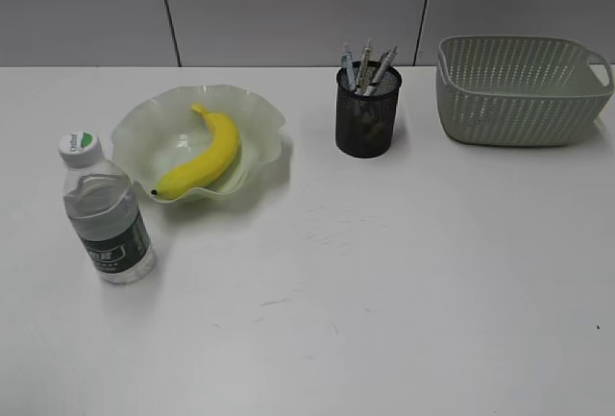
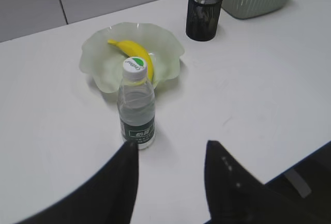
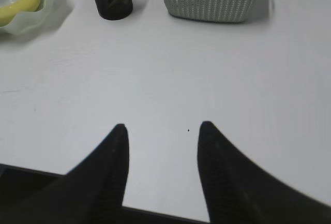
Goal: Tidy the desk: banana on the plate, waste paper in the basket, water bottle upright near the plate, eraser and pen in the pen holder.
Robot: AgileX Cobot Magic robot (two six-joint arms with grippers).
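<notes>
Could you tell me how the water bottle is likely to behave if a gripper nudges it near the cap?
The water bottle stands tall on a narrow base, so it probably tips. It looks nearly full, so likely heavy. Its clear plastic wall may be slippery.

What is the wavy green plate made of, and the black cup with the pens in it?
The plate looks like frosted glass or plastic: pale green, cloudy, light glows through its ruffled rim. Which one, I cannot tell. The pen holder looks like black metal mesh: tiny holes let the pens show through its wall.

white desk (image 1: 404,272), plate (image 1: 259,113), water bottle (image 1: 106,214), pen holder (image 1: 367,118), basket (image 1: 519,94)
</notes>
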